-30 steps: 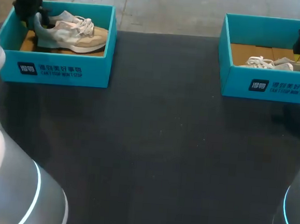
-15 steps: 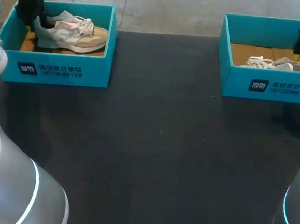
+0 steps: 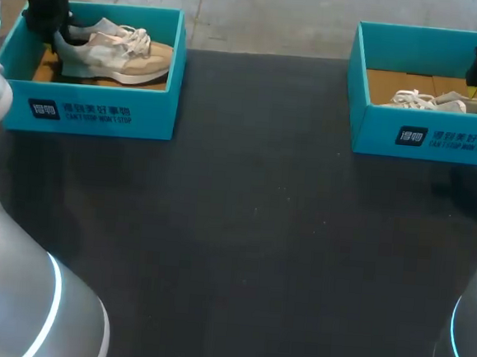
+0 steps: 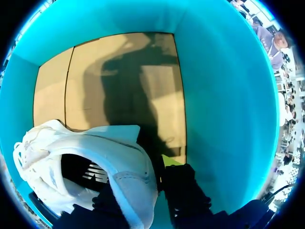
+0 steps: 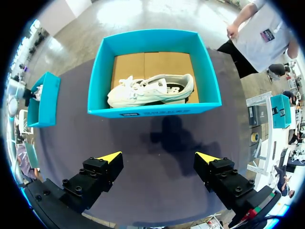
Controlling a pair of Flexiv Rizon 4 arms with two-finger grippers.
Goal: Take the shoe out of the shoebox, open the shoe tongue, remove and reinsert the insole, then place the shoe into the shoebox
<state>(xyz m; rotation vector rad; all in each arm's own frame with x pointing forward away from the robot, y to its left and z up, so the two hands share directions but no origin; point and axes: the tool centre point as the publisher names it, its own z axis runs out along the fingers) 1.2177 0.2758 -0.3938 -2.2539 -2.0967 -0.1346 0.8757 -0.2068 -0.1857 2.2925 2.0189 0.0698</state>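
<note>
A grey and beige shoe sits upright in the left teal shoebox. My left gripper is down in that box at the shoe's heel. In the left wrist view its fingers pinch the white heel wall of the shoe, one finger inside the collar and the yellow-tipped one outside, so my left gripper is shut on it. My right gripper hangs open high over the mat in front of the right shoebox, which holds a second pale shoe. From the right wrist, that gripper is well above the mat.
A dark mat covers the table between the two boxes. The left box's teal wall stands close beside my left fingers, and its cardboard floor lies ahead of the shoe. The right box's front wall faces my right gripper.
My left gripper has closed in on the shoe's heel, and the shoe has shifted slightly. The right arm has not moved.
</note>
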